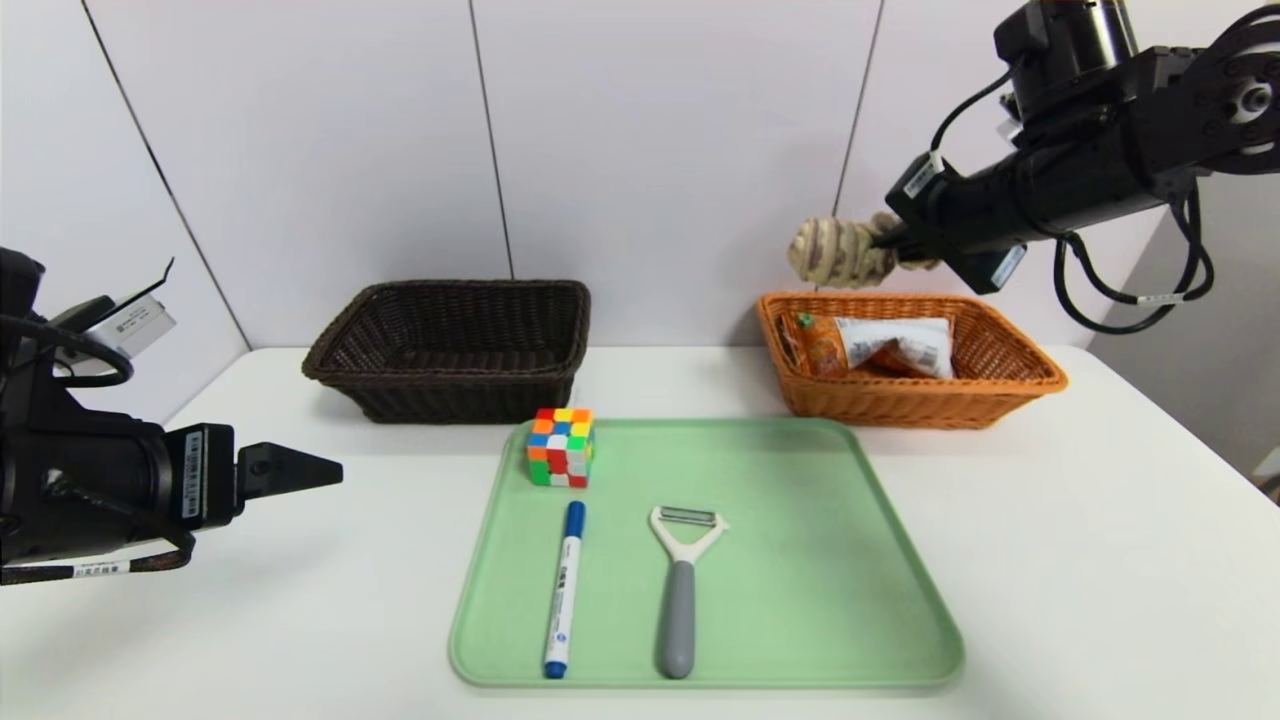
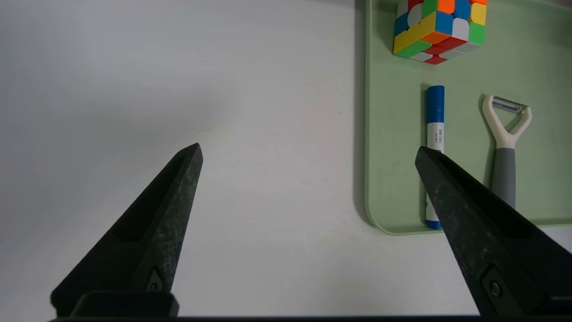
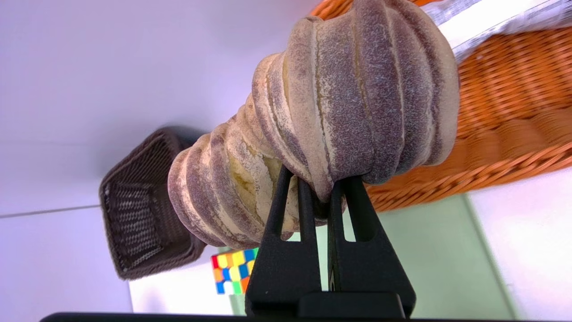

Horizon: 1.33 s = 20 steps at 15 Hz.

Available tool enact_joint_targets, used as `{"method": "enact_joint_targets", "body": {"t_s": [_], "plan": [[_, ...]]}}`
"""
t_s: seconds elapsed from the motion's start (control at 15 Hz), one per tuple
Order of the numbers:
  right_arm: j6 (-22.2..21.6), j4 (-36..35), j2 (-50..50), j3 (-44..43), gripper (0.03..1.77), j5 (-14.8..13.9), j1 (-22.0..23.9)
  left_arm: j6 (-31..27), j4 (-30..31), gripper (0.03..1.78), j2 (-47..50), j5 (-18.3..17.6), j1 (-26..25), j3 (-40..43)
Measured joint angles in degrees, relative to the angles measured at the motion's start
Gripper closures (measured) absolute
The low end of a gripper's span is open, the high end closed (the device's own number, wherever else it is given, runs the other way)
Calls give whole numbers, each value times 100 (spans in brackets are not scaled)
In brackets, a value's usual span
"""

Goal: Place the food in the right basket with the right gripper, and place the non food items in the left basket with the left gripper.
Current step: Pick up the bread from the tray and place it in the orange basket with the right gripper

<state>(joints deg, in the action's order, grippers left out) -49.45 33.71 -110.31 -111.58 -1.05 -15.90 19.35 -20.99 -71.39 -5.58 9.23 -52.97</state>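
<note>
Orange wicker basket (image 1: 920, 405) below right gripper (image 1: 890, 243) — snack bag (image 1: 895, 345) already inside. Dark wicker basket (image 1: 465, 395) across from it, near left gripper's side, presumably for non-food. Striped bread roll (image 1: 840, 252) pinched mid-body in right gripper, likely for balance — held high, probably to clear rim. Left gripper (image 2: 308, 150) spread, empty, beside tray (image 1: 800, 650).

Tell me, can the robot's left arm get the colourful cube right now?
Probably yes. The left tool is open and empty over the table, beside the tray, and nothing seems to stand between it and the cube. The right arm is up by the orange basket, out of the way.
</note>
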Motion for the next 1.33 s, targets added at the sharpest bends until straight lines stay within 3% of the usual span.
{"method": "enact_joint_targets", "body": {"t_s": [0.33,0.73,1.0,1.33], "plan": [[0,-13,-534,6,168,52,474,2,-4,12,37,-1,-6,-1],[13,0,-948,9,167,52,645,50,-6,12,110,-1,-9,0],[20,0,-973,15,103,52,642,55,-15,12,151,-4,-9,0],[20,55,-870,15,59,45,645,60,-20,12,216,-1,-9,-1]]}}
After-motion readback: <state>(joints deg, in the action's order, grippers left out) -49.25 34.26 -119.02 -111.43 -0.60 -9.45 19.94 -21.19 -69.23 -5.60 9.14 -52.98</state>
